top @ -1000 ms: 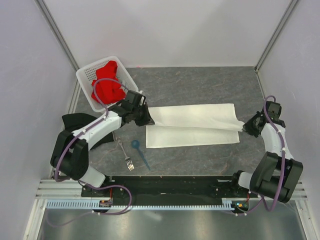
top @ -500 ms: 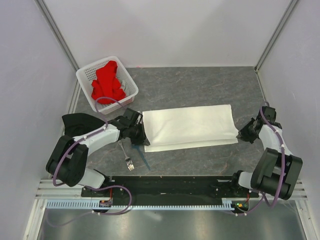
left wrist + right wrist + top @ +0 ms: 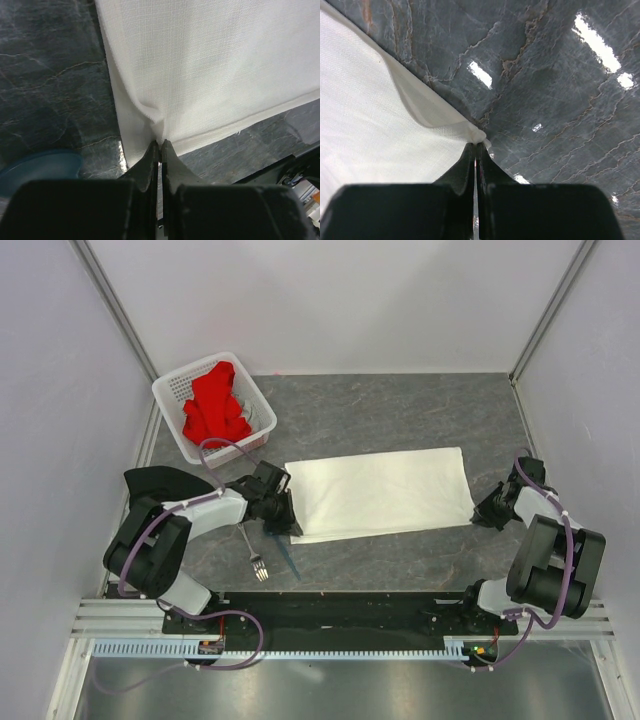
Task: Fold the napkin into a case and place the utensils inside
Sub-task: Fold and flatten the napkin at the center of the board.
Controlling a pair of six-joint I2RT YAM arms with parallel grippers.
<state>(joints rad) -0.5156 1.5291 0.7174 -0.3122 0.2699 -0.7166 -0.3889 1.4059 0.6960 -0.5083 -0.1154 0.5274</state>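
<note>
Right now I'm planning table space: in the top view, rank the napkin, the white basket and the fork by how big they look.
1. napkin, largest by far
2. white basket, clearly smaller
3. fork, smallest, only a thin sliver

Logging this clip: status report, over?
Left claw and right claw shut on napkin corners. Napkin folded over, flat. Fork, spoon beside left claw, off the cloth.

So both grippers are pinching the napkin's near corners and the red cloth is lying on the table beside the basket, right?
No: the top view shows the red cloth inside the white basket. The left gripper and right gripper do pinch the napkin by its near corners.
</note>
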